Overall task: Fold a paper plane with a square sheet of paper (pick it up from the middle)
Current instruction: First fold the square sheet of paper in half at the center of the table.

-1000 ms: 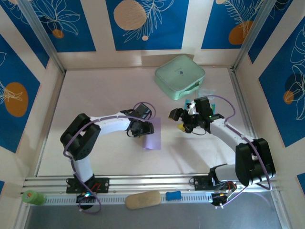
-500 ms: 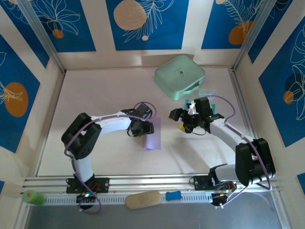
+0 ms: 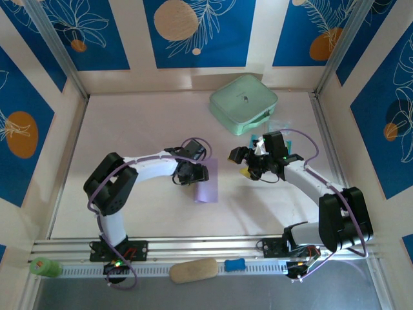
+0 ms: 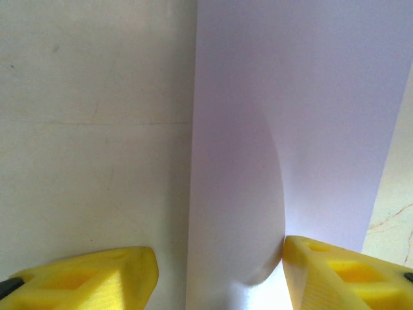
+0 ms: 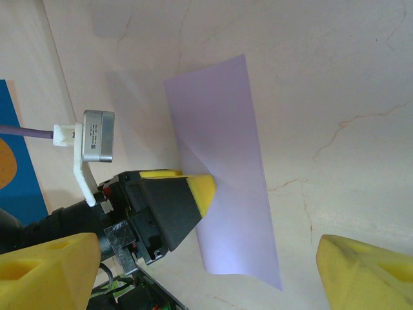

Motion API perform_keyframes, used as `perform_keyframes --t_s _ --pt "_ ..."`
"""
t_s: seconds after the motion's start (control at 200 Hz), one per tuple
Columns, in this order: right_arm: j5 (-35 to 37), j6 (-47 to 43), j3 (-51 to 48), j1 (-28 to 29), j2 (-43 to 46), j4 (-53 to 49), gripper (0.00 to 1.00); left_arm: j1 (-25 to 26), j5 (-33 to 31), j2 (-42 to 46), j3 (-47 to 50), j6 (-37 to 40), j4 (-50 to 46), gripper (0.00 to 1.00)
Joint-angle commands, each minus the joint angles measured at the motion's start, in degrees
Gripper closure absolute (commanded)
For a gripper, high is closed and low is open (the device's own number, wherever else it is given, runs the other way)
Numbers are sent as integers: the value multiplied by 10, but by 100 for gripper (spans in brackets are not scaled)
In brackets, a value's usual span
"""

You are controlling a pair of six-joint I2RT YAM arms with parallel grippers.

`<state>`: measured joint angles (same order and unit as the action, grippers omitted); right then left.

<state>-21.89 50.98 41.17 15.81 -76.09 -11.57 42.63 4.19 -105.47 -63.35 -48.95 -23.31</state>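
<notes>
The left end effector (image 3: 192, 175) is open, its fingertips straddling one edge of the folded purple paper (image 3: 208, 185) on the tabletop (image 3: 142, 123). The right end effector (image 3: 243, 164) hangs wide open nearby.

Sheet of paper (image 3: 208, 183): plain lavender, seen as a narrow rectangle, its long sides running front to back. It lies apart from the mint-green case (image 3: 243, 103), on the case's near side and slightly left. A low hump rises beside one long edge; the rest lies flat.
</notes>
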Motion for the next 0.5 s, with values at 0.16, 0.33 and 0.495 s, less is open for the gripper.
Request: perform_keyframes --t_s 0.16,0.33,0.495 --pt "-7 -12 7 5 -2 -5 13 -3 -15 -63 20 16 24 40" --pt "-9 -11 4 4 -9 -3 13 -3 -11 -68 20 17 26 40" --pt "-10 -10 4 6 -11 0 13 -3 -19 -69 18 29 21 40"
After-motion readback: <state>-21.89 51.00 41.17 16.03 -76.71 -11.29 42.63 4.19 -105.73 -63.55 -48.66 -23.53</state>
